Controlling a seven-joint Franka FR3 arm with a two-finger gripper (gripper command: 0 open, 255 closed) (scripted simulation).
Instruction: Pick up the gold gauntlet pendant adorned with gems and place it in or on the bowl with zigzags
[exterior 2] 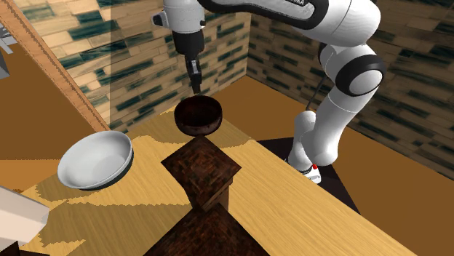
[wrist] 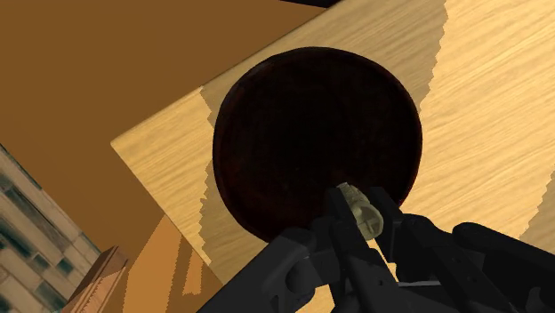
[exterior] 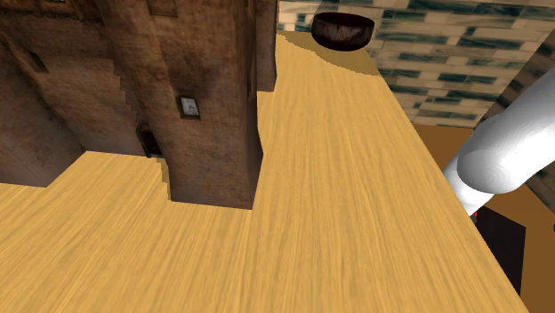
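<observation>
Pendant (wrist: 363, 212), pale gold, is sitting pinched between the black fingers (wrist: 396, 222). Gripper (exterior 2: 195, 89) is hovering right above the dark bowl (exterior 2: 198, 116) by the table (exterior 2: 305, 196) corner. Bowl is lying straight below the fingertips, so likely just lowering and releasing.

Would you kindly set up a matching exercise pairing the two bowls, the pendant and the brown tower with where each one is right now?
1. dark bowl
2. white bowl
3. pendant
4. brown tower

A. clasped in the gripper
B. at the second exterior view's left
C. just below the gripper
D. tall, in the second exterior view's foreground

Pairs: 1-C, 2-B, 3-A, 4-D
</observation>
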